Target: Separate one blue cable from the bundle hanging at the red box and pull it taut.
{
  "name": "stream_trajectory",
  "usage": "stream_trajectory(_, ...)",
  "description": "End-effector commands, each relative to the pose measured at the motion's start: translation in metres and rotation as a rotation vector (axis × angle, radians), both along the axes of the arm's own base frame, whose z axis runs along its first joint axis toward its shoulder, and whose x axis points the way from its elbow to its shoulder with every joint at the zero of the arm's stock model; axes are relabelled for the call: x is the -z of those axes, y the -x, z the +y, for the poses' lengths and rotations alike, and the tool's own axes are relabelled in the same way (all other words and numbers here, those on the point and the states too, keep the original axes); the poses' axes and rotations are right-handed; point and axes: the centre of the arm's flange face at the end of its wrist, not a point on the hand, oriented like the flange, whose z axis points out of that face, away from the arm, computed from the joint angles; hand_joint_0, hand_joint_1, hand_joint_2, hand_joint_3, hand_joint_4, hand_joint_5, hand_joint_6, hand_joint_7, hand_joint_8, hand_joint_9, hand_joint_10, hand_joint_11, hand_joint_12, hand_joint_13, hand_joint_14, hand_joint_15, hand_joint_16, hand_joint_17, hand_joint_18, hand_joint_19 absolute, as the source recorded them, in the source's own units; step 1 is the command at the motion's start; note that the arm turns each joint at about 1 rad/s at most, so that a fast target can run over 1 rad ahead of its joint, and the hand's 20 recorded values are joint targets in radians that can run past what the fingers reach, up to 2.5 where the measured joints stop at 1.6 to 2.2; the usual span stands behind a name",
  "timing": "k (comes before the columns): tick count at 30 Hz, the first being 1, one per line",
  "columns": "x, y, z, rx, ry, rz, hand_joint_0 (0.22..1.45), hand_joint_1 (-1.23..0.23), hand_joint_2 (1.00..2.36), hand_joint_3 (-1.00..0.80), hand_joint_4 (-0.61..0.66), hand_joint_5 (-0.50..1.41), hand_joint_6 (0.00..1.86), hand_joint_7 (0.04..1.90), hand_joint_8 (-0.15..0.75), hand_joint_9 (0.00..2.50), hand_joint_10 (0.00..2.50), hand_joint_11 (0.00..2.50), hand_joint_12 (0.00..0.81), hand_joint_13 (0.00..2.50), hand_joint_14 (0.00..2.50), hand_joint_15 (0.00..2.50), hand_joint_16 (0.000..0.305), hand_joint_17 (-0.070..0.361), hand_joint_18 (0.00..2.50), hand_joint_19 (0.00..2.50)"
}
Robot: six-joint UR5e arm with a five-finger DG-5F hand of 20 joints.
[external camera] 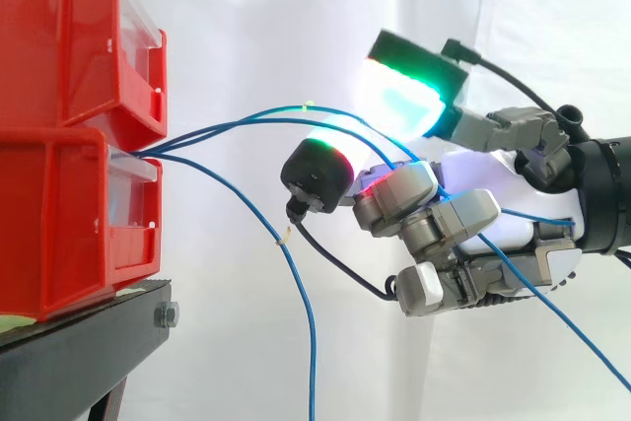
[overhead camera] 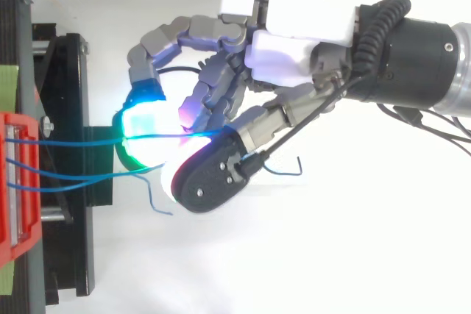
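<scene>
Backdrop: plain white curtain (external camera: 256, 7) behind everything.
Bins: two stacked red plastic bins (external camera: 59, 165) at the left, sitting on a black metal stand (external camera: 79, 342).
Hand: the robot hand (external camera: 449, 219) is level with the lower bin, near it but apart. Its fingers are curled and the glowing pads (external camera: 409, 96) are at the cable.
Bundle: thin blue cables (external camera: 212, 130) fan out of the lower bin's front. Two rise towards the hand and one loose blue strand (external camera: 296, 273) droops down past the stand.
Straightest strand: from above, one blue cable (overhead camera: 81, 140) runs nearly straight from bin to pads, and its neighbours sag beside it.
Handling: I'd call it light, limp and slick, with hardly any weight. Pinch it between the pads, well out from the bin, and squeeze firmly or it slips through.
Risk: a second strand may be riding along, and I can't tell if it's in the grip.
</scene>
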Motion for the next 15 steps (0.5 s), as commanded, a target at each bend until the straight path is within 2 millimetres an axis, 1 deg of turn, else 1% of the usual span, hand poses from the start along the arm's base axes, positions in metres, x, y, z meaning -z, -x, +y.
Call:
stream_trajectory(1, 0.0005, 0.0001, -0.0002, 0.002, 0.0, 0.001, 0.48, -0.7, 1.0, -0.5, 0.06, -0.2, 0.83, 1.05, 0.297, 1.17, 0.01, 1.42, 0.409, 1.39, 0.01, 1.59, 0.059, 0.133, 1.01, 0.76)
stream_trajectory(2, 0.0005, 0.0001, -0.0002, 0.002, 0.0, 0.001, 0.5, -0.59, 1.0, -0.5, 0.07, -0.18, 0.81, 1.06, 0.291, 1.2, 0.01, 1.44, 0.383, 1.39, 0.01, 1.59, 0.058, 0.13, 1.01, 0.77)
stream_trajectory(3, 0.0005, 0.0001, -0.0002, 0.002, 0.0, 0.001, 0.51, -0.56, 1.0, -0.5, 0.07, -0.18, 0.8, 1.08, 0.288, 1.21, 0.01, 1.43, 0.386, 1.39, 0.01, 1.58, 0.057, 0.128, 1.0, 0.77)
stream_trajectory(4, -0.0002, -0.0002, -0.0001, 0.002, 0.0, -0.001, 0.53, -0.53, 1.0, -0.5, 0.06, -0.17, 0.79, 1.09, 0.286, 1.21, 0.01, 1.44, 0.371, 1.39, 0.01, 1.59, 0.055, 0.124, 0.99, 0.79)
stream_trajectory(5, -0.0002, -0.0002, -0.0003, 0.003, 0.0, -0.001, 0.57, -0.53, 1.0, -0.5, 0.05, -0.17, 0.79, 1.11, 0.267, 1.21, 0.02, 1.44, 0.354, 1.38, 0.01, 1.59, 0.054, 0.121, 0.98, 0.8)
stream_trajectory(7, 0.0005, 0.0002, -0.0003, 0.003, 0.0, 0.001, 0.6, -0.56, 1.0, -0.5, 0.05, -0.17, 0.79, 1.14, 0.261, 1.22, 0.02, 1.45, 0.344, 1.38, 0.01, 1.59, 0.053, 0.118, 0.98, 0.8)
stream_trajectory(8, -0.0002, -0.0002, -0.0003, 0.003, 0.0, -0.001, 0.61, -0.59, 1.0, -0.5, 0.04, -0.17, 0.79, 1.15, 0.26, 1.22, 0.02, 1.45, 0.354, 1.38, 0.01, 1.59, 0.053, 0.119, 0.97, 0.8)
stream_trajectory(11, -0.0013, 0.0, -0.0001, 0.002, 0.0, -0.002, 0.62, -0.69, 1.01, -0.39, 0.03, -0.18, 0.81, 1.17, 0.265, 1.21, 0.01, 1.46, 0.354, 1.36, 0.01, 1.58, 0.053, 0.118, 0.97, 0.8)
stream_trajectory(15, 0.0005, 0.0002, -0.0003, 0.003, 0.0, 0.001, 0.61, -0.74, 1.01, -0.28, 0.0, -0.18, 0.83, 1.21, 0.266, 1.21, 0.02, 1.45, 0.351, 1.36, 0.01, 1.57, 0.053, 0.119, 0.97, 0.78)
